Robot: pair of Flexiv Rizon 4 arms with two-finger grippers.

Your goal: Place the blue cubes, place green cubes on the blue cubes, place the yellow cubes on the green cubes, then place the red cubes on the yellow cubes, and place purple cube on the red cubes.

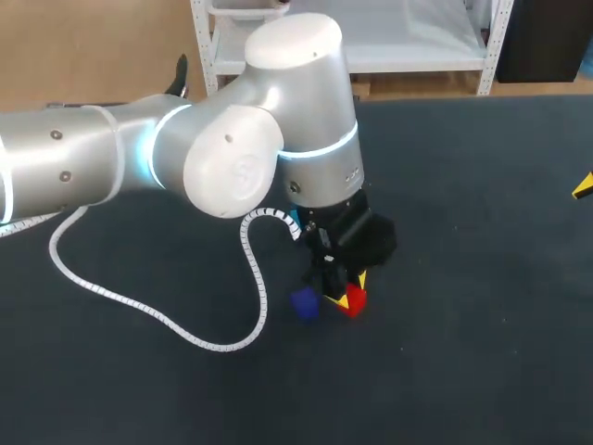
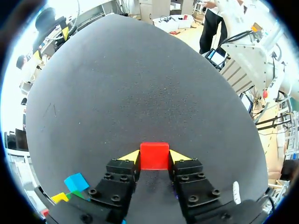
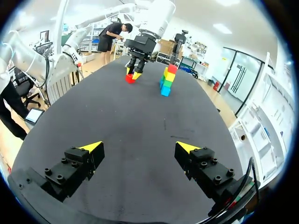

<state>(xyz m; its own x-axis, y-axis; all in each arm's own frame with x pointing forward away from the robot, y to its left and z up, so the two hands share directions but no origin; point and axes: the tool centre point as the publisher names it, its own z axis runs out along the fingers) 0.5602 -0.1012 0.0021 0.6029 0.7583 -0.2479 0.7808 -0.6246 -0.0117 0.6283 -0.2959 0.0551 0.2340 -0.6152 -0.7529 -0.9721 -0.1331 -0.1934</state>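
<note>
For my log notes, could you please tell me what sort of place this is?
Probably a robotics lab bench: a dark table, the left gripper shut on a red cube, a stack of coloured cubes.

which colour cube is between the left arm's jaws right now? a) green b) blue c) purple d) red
d: in the left wrist view the red cube sits between the left arm's jaws, with a yellow tip pressed against each of its sides.

no writing can be read here.
</note>
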